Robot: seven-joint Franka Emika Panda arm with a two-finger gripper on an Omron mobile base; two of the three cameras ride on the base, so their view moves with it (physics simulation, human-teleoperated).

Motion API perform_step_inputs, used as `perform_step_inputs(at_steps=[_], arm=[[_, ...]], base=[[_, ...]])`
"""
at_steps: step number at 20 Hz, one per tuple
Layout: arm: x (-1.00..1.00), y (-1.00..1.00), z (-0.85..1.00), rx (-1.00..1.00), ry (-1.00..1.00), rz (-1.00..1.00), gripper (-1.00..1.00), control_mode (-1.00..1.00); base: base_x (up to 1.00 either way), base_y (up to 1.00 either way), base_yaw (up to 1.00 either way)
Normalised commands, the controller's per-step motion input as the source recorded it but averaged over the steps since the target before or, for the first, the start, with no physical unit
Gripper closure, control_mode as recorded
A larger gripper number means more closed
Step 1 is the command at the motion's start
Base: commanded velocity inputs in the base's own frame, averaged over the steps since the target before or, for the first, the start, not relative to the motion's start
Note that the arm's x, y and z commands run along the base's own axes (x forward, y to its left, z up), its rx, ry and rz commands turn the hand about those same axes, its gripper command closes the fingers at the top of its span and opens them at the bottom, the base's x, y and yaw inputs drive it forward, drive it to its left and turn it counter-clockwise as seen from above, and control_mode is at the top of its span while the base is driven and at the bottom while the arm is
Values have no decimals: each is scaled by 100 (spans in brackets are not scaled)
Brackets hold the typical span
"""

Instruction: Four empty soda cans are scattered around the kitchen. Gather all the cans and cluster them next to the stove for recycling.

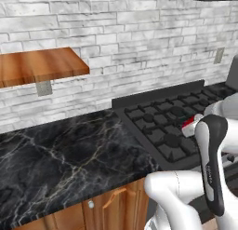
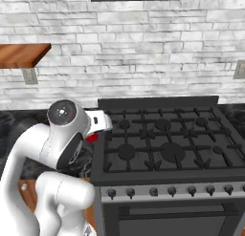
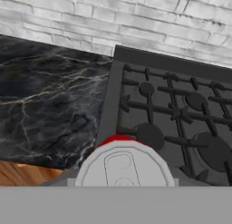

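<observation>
A red soda can (image 3: 121, 166) with a silver top sits at the bottom of the hand view, held between the jaws of my gripper (image 2: 94, 134), which is shut on it. In the base views only a bit of the can's red side (image 1: 188, 127) (image 2: 91, 137) peeks out past the white hand. The can hangs over the left front part of the stove (image 2: 162, 139), close to the seam with the counter. The stove (image 1: 162, 119) (image 3: 181, 105) is black, with cast-iron grates and a row of knobs along its front.
A black marble counter (image 1: 60, 150) (image 3: 45, 96) lies left of the stove, with wooden cabinet doors (image 1: 111, 206) under it. A wooden shelf (image 1: 37, 66) juts from the white brick wall above the counter. My own white arm (image 2: 57, 149) rises near the stove's left front corner.
</observation>
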Motion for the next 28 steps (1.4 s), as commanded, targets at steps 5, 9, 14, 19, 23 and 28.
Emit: perform_step_inputs(at_steps=[5, 9, 14, 19, 23, 28], arm=[[83, 92, -14, -10, 7, -2, 100, -100], [64, 82, -9, -10, 14, -4, 100, -100], [25, 48, -10, -5, 19, 0, 100, -100], [-2, 11, -16, 0, 4, 0, 100, -100], [14, 13, -43, 0, 5, 0, 100, -100], [59, 33, -42, 1, 0, 0, 100, -100]], base=[[0, 0, 0], [0, 0, 0], [0, 0, 0], [0, 0, 0], [0, 0, 0], [0, 0, 0]])
